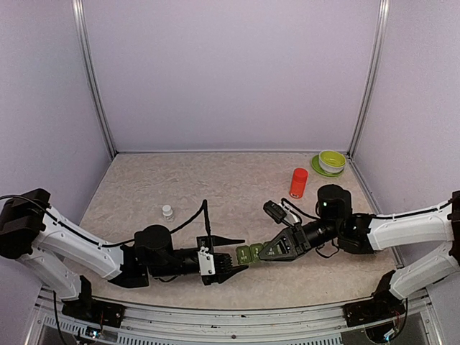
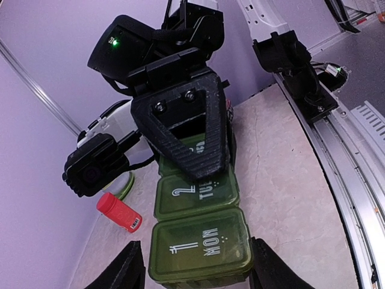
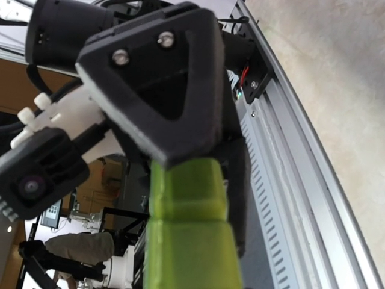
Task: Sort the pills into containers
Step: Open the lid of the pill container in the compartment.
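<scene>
The containers (image 1: 249, 253), a dark-green strip of lidded boxes marked MON and TUE, are held in the air above the table's front middle. My right gripper (image 1: 269, 251) is shut on the strip's right end; in the left wrist view its black finger (image 2: 186, 129) covers the far box. My left gripper (image 1: 234, 267) stands open at the strip's left end. Its fingers (image 2: 127, 268) flank the MON box (image 2: 201, 247), with a thin gap on one side. In the right wrist view the containers (image 3: 189, 241) run out from under my right gripper (image 3: 194, 164). No loose pills show.
A red-orange bottle (image 1: 298, 182) stands at the back right, beside a green bowl on a plate (image 1: 331, 161). A tiny clear bottle with a white cap (image 1: 167, 211) stands left of centre. The metal rail (image 1: 237, 310) runs along the table's near edge.
</scene>
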